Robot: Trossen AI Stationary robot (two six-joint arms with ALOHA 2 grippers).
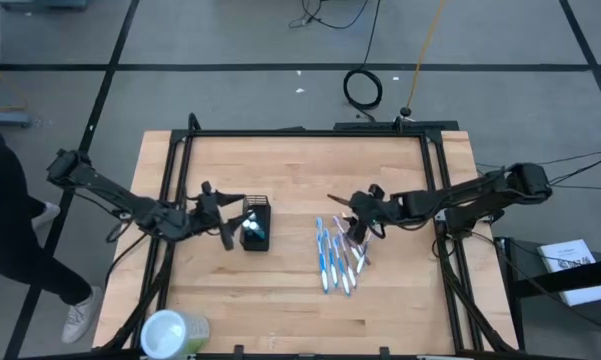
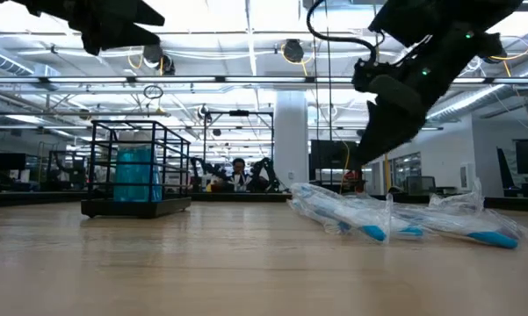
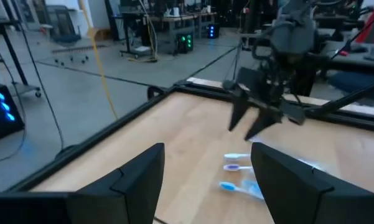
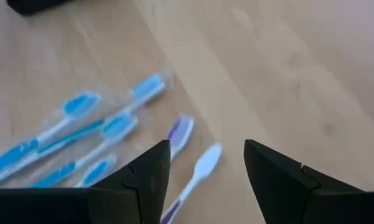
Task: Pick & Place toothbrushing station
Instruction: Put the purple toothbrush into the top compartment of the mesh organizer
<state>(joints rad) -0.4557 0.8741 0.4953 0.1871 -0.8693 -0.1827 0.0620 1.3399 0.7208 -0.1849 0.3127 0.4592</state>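
Observation:
The small black mesh holder (image 1: 257, 224) stands upright on the wooden table, left of centre, with blue, white-capped bottles (image 1: 252, 233) inside it; the low view shows something blue in the holder (image 2: 136, 171). Several blue-white and pinkish toothbrushes (image 1: 335, 255), some in clear wrap (image 2: 395, 218), lie flat on the table to its right. My left gripper (image 1: 230, 220) hovers open just left of the holder, raised and clear of it, with nothing between its fingers (image 3: 205, 155). My right gripper (image 1: 348, 222) is open above the far end of the toothbrushes (image 4: 112, 127), tilted down, touching none of them.
A pale-green translucent round container (image 1: 170, 333) sits at the table's near left corner. A black frame (image 1: 300, 132) rims the table's far and side edges. A person's leg and shoe (image 1: 40, 260) show beyond the left edge. Bare wood lies between the holder and the toothbrushes.

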